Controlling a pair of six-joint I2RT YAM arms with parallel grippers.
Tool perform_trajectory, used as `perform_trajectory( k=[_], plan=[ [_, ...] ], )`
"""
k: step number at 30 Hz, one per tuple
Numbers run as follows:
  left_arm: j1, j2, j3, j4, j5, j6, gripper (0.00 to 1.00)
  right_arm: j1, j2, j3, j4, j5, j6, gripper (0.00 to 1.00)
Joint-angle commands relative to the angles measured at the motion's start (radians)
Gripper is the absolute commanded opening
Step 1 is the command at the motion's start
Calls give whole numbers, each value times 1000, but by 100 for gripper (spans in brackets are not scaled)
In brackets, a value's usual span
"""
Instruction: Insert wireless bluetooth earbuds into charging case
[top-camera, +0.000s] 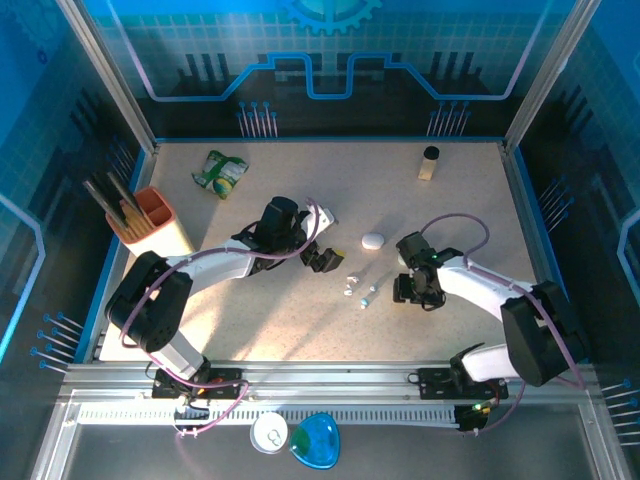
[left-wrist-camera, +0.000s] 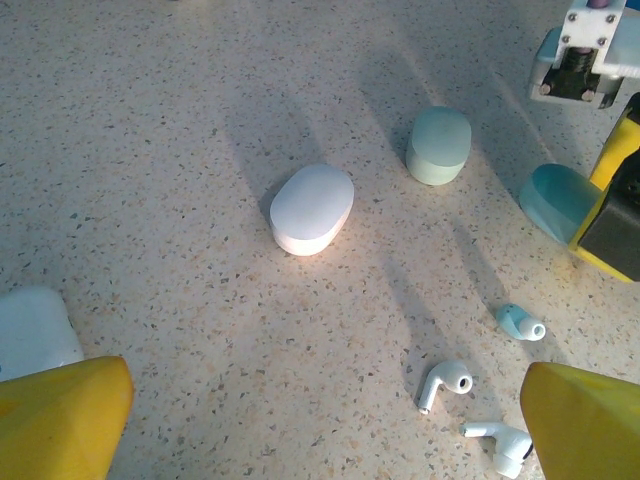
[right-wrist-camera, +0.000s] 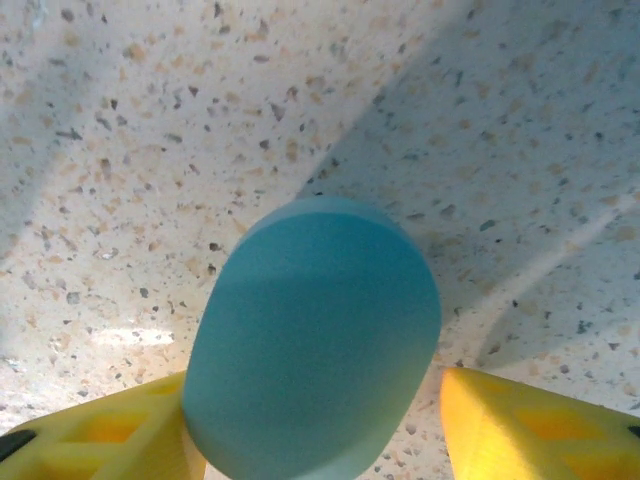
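Between my right gripper's (right-wrist-camera: 315, 385) yellow fingers stands a teal charging case (right-wrist-camera: 315, 340); the left finger touches it and a thin gap shows at the right finger. My left gripper (left-wrist-camera: 325, 375) hangs open over bare table, with nothing between its fingers. Ahead of it lie a white case (left-wrist-camera: 312, 208) and a pale teal case (left-wrist-camera: 440, 145). Two white earbuds (left-wrist-camera: 445, 383) (left-wrist-camera: 500, 442) and a teal earbud (left-wrist-camera: 521, 322) lie loose by its right finger. From above, the earbuds (top-camera: 358, 291) sit between the left gripper (top-camera: 322, 260) and the right gripper (top-camera: 418, 292).
An orange holder with tools (top-camera: 150, 215) stands at the left edge. A green packet (top-camera: 220, 172) and a small bottle (top-camera: 430, 162) lie at the back. Another white rounded object (left-wrist-camera: 35, 335) sits by my left gripper's left finger.
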Motion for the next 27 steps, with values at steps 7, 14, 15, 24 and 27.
perform_trajectory(
  k=[7, 14, 15, 24, 27],
  plan=[
    [-7, -26, -13, 1, 9, 23, 99, -1, -14, 4, 38, 20, 36, 51],
    [-6, -31, -13, -6, 8, 25, 99, 3, 1, -4, 36, 19, 32, 39],
    [-7, -32, -12, -9, 8, 25, 99, 6, -10, -4, 41, 12, 21, 38],
    [17, -118, -79, 53, 122, -21, 99, 20, -131, 41, 110, -221, -298, 34],
    [40, -165, -120, 86, 217, -17, 99, 28, -155, 75, 117, -323, -422, 33]
  ],
)
